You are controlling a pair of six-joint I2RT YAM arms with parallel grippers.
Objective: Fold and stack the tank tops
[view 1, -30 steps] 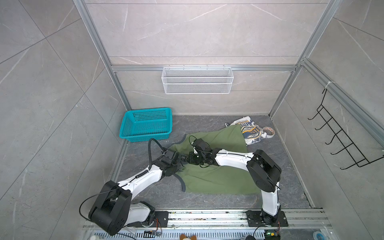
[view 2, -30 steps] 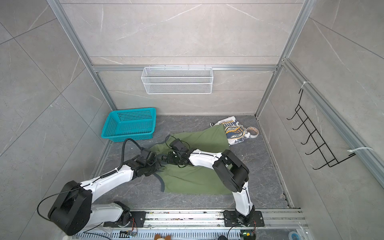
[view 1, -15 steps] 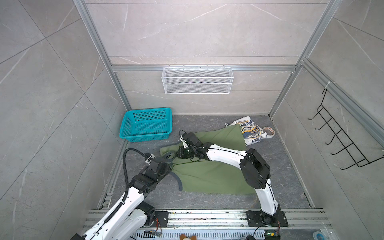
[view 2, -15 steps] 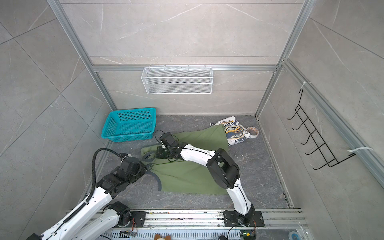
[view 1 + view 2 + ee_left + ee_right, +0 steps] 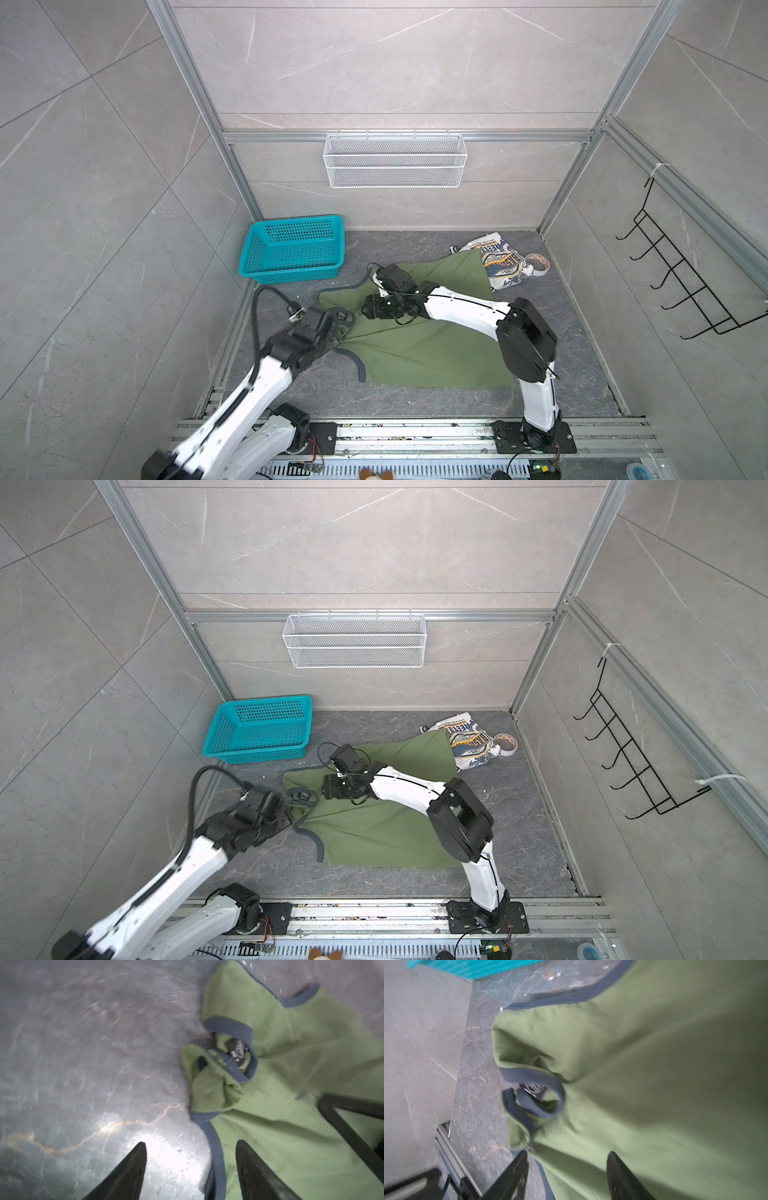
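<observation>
The olive green tank top (image 5: 424, 345) (image 5: 374, 825) lies spread on the dark floor, its grey-trimmed straps bunched at its left end (image 5: 228, 1057) (image 5: 537, 1101). My left gripper (image 5: 338, 328) (image 5: 293, 808) (image 5: 190, 1142) hangs open at that left edge, with a grey trim band on the floor between its fingers and nothing gripped. Just above the cloth's upper left part, my right gripper (image 5: 368, 311) (image 5: 326, 789) (image 5: 568, 1152) is open too. The white tank top (image 5: 500, 266) (image 5: 469, 744) lies crumpled at the back right, badge print up, partly under the green one's corner.
A teal basket (image 5: 291, 253) (image 5: 259, 729) stands at the back left, close to the green top. A tape roll (image 5: 538, 264) (image 5: 505, 742) lies beside the white top. A wire shelf (image 5: 395, 166) hangs on the back wall and a black hook rack (image 5: 681, 282) on the right wall.
Both grippers were shut on the green top's strap end and dragged it leftward. Both have now opened and let go, and the straps lie bunched on the floor.
</observation>
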